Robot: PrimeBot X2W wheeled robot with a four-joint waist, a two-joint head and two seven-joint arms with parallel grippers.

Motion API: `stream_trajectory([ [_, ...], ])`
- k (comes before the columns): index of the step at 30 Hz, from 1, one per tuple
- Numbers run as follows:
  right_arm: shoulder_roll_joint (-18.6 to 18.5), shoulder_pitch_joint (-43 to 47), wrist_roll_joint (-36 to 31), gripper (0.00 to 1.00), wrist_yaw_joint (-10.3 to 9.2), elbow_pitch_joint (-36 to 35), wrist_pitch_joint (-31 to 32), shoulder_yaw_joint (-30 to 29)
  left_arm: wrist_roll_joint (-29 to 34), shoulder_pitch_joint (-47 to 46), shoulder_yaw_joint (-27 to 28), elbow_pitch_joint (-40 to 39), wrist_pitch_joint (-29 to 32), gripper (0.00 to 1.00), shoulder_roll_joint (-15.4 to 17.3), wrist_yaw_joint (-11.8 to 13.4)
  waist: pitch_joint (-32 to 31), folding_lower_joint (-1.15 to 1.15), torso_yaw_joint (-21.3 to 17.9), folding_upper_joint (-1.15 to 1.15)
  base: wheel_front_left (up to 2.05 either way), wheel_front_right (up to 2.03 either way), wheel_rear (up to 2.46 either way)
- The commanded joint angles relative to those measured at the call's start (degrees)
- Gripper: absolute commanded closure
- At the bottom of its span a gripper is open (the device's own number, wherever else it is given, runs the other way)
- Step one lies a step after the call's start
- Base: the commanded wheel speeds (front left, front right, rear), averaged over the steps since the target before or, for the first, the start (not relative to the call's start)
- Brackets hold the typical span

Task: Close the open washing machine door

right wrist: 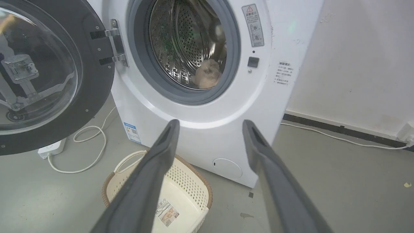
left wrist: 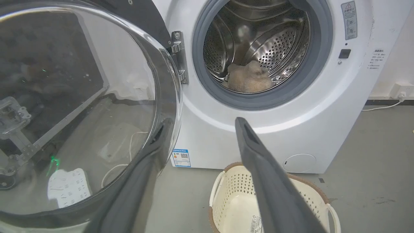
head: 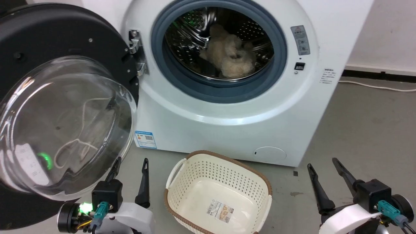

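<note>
Hanging wide open on its hinge, off to the robot's left, the washing machine door leaves the drum opening fully exposed, so closing has not begun. The left pincer hovers released by the door's lower rim; I cannot tell whether they touch. The right pincer, released and empty, sits well apart. The whole swing and latch remain.

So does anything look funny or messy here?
The washing machine door hangs wide open at the left, and a fluffy beige thing lies inside the drum. A small dark stain marks the grey floor right of the basket. Nothing looks broken.
</note>
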Motion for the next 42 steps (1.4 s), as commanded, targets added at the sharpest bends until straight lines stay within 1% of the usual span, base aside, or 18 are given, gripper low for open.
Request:
stream_trajectory([
  [1,-0.3,0.8,0.5,0.00,0.01,0.1,-0.6,0.1,0.2,-0.2,-0.3,0.1,-0.6,0.00,0.5,0.3,-0.1,0.00,0.5,0.00,0.00,0.00,0.00],
  [12,-0.5,1.4,1.4,0.00,0.01,0.7,-1.9,1.5,0.1,0.3,-1.7,0.1,-2.0,0.00,1.5,1.2,-0.8,0.00,5.5,0.00,0.00,0.00,0.00],
  [24,-2.3,-0.7,2.8,0.00,0.02,2.4,-3.4,6.0,0.0,1.8,-2.3,-1.6,-3.4,0.00,2.3,3.7,-0.3,0.00,8.9,0.00,0.00,0.00,0.00],
  [25,-2.7,-1.4,3.5,0.00,0.02,3.0,-3.8,7.2,0.0,2.3,-2.5,-2.2,-3.9,0.00,2.7,4.5,-0.2,0.00,9.9,0.00,0.00,0.00,0.00],
  [42,-3.6,-2.0,5.3,0.00,0.02,4.3,-5.9,10.7,-0.2,3.1,-4.2,-2.9,-5.9,0.00,4.2,6.5,-0.5,0.00,13.7,0.00,0.00,0.00,0.00],
])
